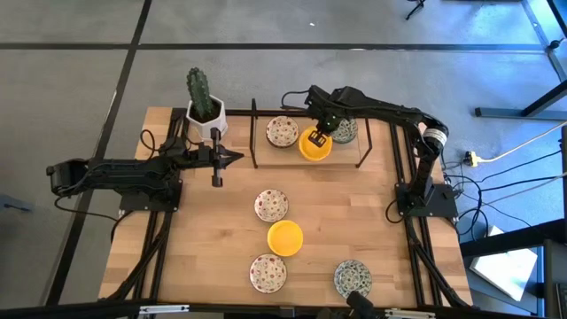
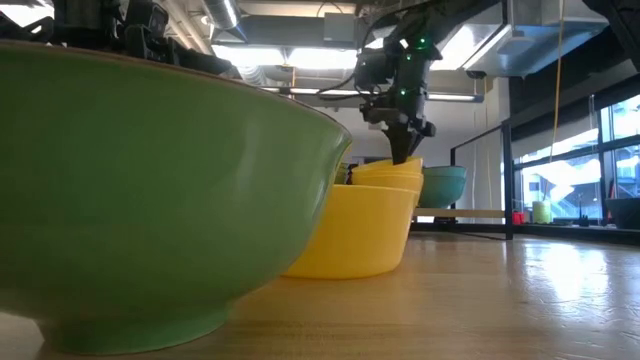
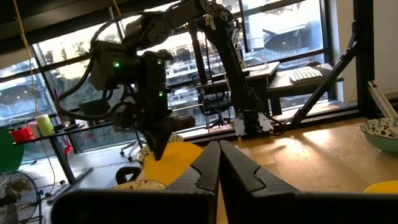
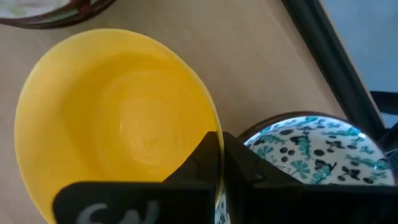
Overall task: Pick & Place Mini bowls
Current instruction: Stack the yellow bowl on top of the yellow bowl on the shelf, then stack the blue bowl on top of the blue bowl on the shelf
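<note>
My right gripper (image 1: 319, 135) (image 4: 221, 138) is at the far middle of the table, shut on a plain yellow mini bowl (image 1: 314, 145) (image 4: 118, 118). A grey-green patterned bowl (image 1: 345, 130) (image 4: 317, 149) sits just right of it, and a red-speckled one (image 1: 282, 132) to its left. Several more bowls rest on their bases nearer: red-speckled (image 1: 271, 206), yellow (image 1: 285, 237), red-speckled (image 1: 267, 272), grey-green (image 1: 353, 278). My left gripper (image 1: 232, 158) (image 3: 219, 168) is shut and holds nothing, hovering left of the middle. My right gripper pinches the yellow bowl's rim (image 4: 214, 118) on the side next to the grey-green bowl, one finger (image 4: 202, 155) inside the bowl and one outside. The fingers come from above, pointing down. In the left wrist view the bowl (image 3: 177, 162) looks tilted; whether it rests on the table I cannot tell.
A white pot with a cactus (image 1: 205, 108) stands at the far left. A dark low bar frame (image 1: 255, 133) surrounds the far bowls. In the low view a bowl's green wall (image 2: 150, 190) fills the foreground. Bare wood lies at the table's near left and right.
</note>
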You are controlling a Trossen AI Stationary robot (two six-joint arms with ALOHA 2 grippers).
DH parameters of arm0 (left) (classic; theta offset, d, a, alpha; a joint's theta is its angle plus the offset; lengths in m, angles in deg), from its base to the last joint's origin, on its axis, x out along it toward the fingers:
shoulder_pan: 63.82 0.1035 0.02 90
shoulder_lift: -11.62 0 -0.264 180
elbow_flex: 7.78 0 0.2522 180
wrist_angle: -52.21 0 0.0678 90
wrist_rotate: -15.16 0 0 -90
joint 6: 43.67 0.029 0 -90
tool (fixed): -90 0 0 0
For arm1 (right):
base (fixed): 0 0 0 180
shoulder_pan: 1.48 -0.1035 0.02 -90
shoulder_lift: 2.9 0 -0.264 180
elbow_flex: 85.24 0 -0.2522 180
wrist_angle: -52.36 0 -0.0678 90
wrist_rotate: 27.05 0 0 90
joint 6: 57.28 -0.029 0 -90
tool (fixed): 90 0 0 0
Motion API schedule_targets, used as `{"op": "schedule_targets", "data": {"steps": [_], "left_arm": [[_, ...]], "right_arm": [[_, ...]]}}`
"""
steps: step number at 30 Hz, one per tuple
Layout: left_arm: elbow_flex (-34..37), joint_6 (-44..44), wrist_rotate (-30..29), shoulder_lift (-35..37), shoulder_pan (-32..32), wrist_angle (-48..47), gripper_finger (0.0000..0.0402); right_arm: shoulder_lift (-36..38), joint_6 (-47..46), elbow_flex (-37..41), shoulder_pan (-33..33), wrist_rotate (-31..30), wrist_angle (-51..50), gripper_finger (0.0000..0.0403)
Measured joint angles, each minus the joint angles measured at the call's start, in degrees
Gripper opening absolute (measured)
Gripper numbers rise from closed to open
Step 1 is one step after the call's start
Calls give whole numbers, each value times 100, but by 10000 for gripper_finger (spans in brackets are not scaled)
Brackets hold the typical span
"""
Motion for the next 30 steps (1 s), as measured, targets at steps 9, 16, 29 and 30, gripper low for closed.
{"op": "schedule_targets", "data": {"steps": [9,16,29,30], "left_arm": [[0,2,0,0,0,2,6],[0,4,-1,0,2,2,6],[0,9,-2,0,2,0,6],[0,11,0,0,0,-2,6]], "right_arm": [[0,151,0,0,31,5,49],[0,249,0,-64,37,147,119],[383,368,-353,-165,-119,-365,154],[529,368,-431,-205,-283,-439,153]]}}
